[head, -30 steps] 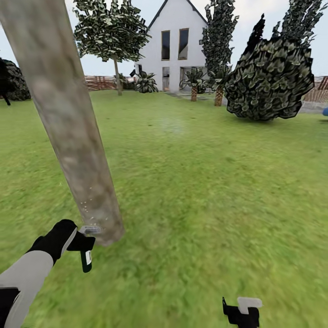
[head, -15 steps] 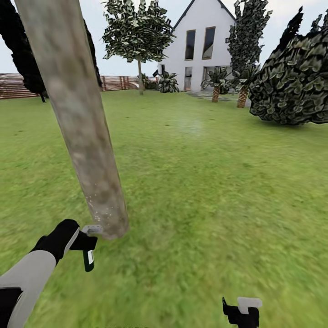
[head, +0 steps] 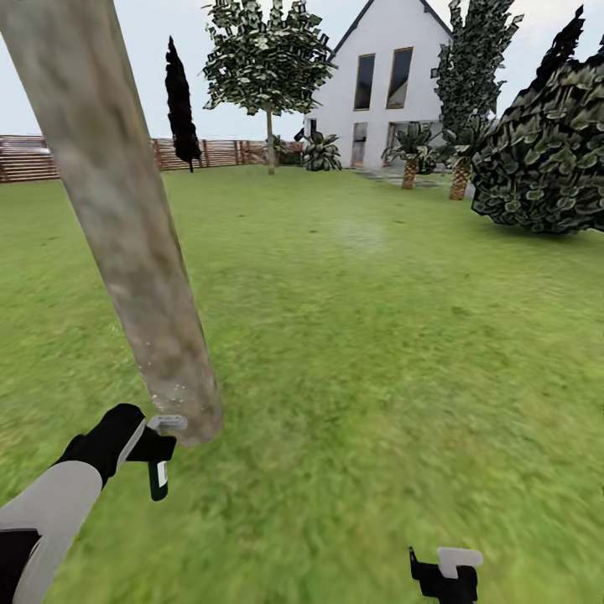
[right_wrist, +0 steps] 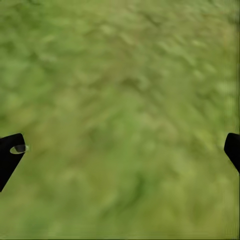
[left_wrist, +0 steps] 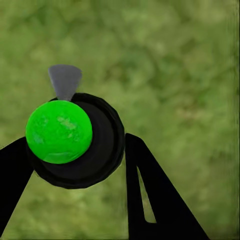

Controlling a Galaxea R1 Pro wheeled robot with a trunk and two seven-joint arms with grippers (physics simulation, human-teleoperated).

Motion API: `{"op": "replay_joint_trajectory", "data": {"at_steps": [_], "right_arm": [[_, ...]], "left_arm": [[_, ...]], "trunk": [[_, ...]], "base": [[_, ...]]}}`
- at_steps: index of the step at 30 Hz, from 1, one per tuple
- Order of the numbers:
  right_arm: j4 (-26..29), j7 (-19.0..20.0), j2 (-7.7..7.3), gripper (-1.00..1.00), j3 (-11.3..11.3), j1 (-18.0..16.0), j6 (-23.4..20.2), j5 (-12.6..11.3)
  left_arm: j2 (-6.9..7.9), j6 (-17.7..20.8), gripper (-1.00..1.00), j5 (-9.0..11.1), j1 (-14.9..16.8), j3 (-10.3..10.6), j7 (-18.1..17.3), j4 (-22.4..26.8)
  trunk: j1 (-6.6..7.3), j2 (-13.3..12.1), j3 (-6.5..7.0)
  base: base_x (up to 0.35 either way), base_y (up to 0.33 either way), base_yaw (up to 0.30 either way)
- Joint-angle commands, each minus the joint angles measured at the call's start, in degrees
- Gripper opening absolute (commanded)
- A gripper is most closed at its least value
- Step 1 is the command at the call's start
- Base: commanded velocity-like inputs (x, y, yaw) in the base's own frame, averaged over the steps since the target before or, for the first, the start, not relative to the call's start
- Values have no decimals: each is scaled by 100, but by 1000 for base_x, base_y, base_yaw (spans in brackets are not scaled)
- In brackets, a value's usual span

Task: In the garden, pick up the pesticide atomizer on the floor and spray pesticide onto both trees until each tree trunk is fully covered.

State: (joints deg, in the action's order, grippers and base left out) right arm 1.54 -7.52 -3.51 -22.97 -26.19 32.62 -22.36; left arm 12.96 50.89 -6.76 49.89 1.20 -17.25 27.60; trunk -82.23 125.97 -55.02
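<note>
Head view, left end effector point(head: 159, 449) clamped on the pesticide atomizer point(left_wrist: 75, 140) just beside the thick tree trunk point(head: 126, 235) base speckled with whitish pesticide point(head: 164, 382), lawn point(head: 377, 335) around, right end effector point(right_wrist: 120, 150) spread wide over grass.

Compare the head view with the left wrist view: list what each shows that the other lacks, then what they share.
Head view alone: the thick tree trunk with whitish specks of pesticide low on it, the white house, the slat fence, a big dark bush, and the right gripper low over the grass.

Left wrist view alone: the atomizer's bright green round end in a black ring, with a grey tab beside it.

Shared: the left gripper shut on the atomizer, and the lawn beneath.
</note>
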Motion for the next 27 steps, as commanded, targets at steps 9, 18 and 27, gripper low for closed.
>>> {"op": "replay_joint_trajectory", "data": {"at_steps": [9, 18, 27], "right_arm": [[4, -30, 0, 100, -49, -1, 3, -23], [-2, -30, 8, 100, -49, -1, 2, -22], [-4, -37, -22, 100, -41, -1, -1, -31]], "left_arm": [[-4, 17, -100, -63, 3, 12, -50, 9], [3, 20, -100, -29, 11, -227, -95, 85], [-104, 663, -100, -18, 259, -234, -143, 1040]], "trunk": [[0, 2, -5], [0, 2, -5], [0, 2, -5]], "base": [[91, -312, 257], [101, -153, 277], [1, 0, 102]]}}
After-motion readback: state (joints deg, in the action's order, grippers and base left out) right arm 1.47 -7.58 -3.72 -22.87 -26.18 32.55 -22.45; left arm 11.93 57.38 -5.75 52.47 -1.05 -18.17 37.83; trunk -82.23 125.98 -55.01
